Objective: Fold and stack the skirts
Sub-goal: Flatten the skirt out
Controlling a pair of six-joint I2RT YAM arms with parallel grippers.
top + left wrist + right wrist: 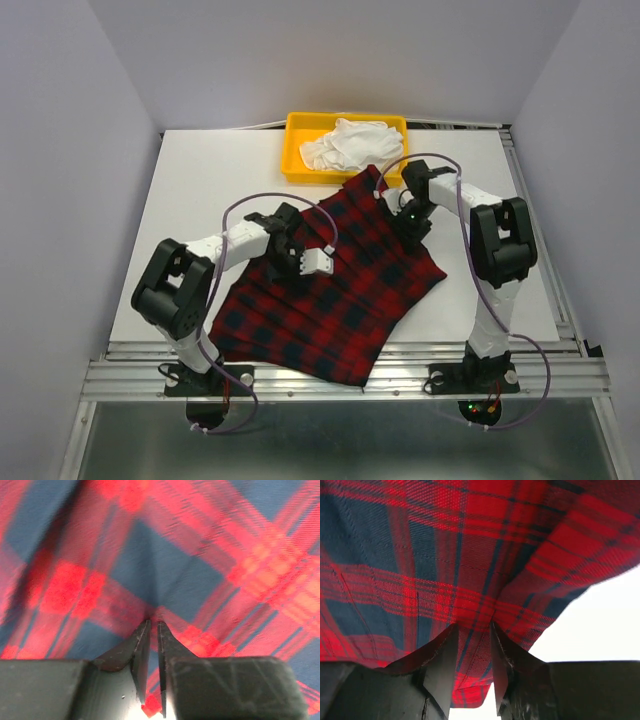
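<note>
A red and navy plaid skirt (335, 285) lies spread across the white table, one corner reaching the yellow bin. My left gripper (290, 250) sits on its left part; in the left wrist view the fingers (153, 630) are shut on a pinch of plaid cloth (165, 570). My right gripper (412, 225) sits on its upper right edge; in the right wrist view its fingers (472, 630) are partly open over the skirt near its edge (470, 590), with cloth lying beneath the gap between them.
A yellow bin (300, 150) at the back of the table holds a crumpled white garment (345, 143). Bare white table (200, 180) lies to the left and right of the skirt. Grey walls enclose the sides.
</note>
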